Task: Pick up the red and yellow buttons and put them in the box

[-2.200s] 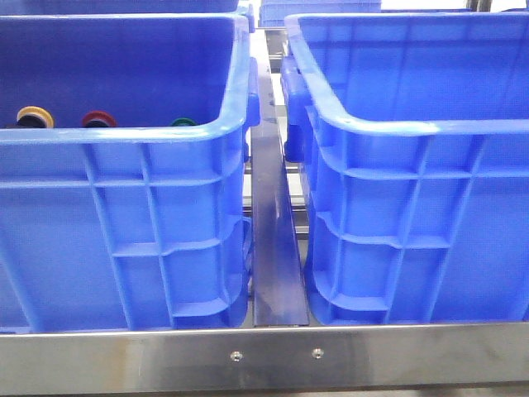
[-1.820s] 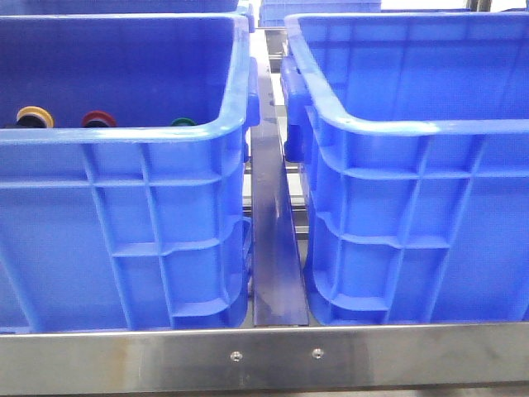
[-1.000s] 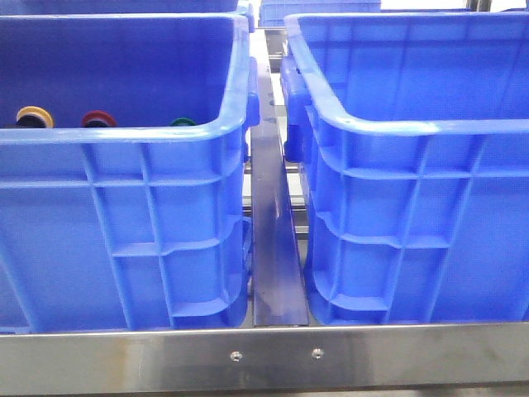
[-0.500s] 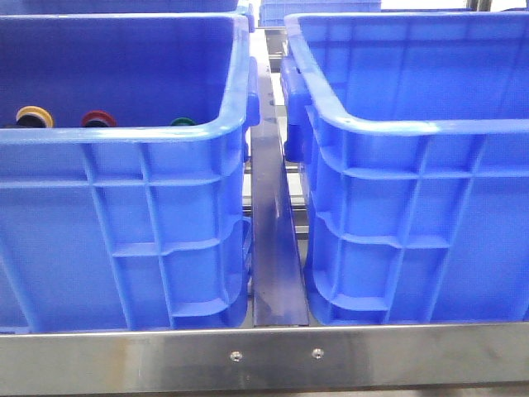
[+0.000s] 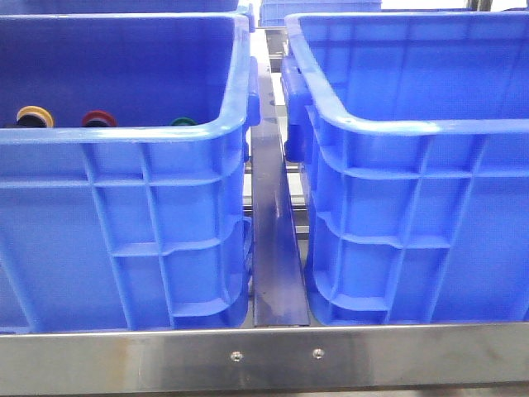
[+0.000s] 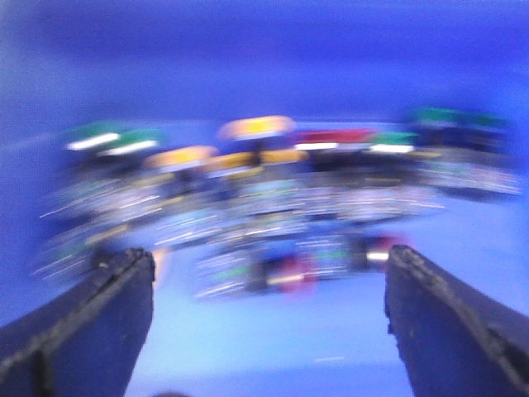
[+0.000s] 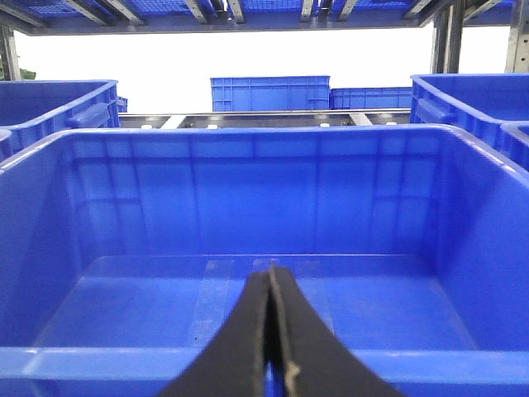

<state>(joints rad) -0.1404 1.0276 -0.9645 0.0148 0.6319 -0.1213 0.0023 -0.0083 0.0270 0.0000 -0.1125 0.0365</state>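
The near steel rail (image 5: 273,357) ran across the bottom of the front view, and behind it two blue bins stood side by side with a steel strip (image 5: 273,248) between them. In the left bin (image 5: 124,240) three caps peeked over the near rim: the yellow button (image 5: 35,115) nearest the left wall, the red button (image 5: 98,117) just beside it, and a green button (image 5: 183,121) further toward the bin's right corner. The right bin (image 5: 413,223) showed no buttons, so it read as the box to fill. Neither arm appeared in the front view. The left gripper (image 6: 269,322) was up above the left bin, its dark fingers (image 6: 91,331) spread wide apart and holding nothing, touching nothing that I could make out. Its picture was badly smeared, a jumble of red, yellow and green caps beyond the fingertips, so which button lay closest I could not tell. The step in hand looked like the approach for the first pick, and doing it well meant settling over one red or yellow cap, keeping clear of green ones, straddling the cap squarely, then closing. The right gripper (image 7: 270,347) hung at the near rim of the right bin, fingers pressed flat together, carrying nothing.
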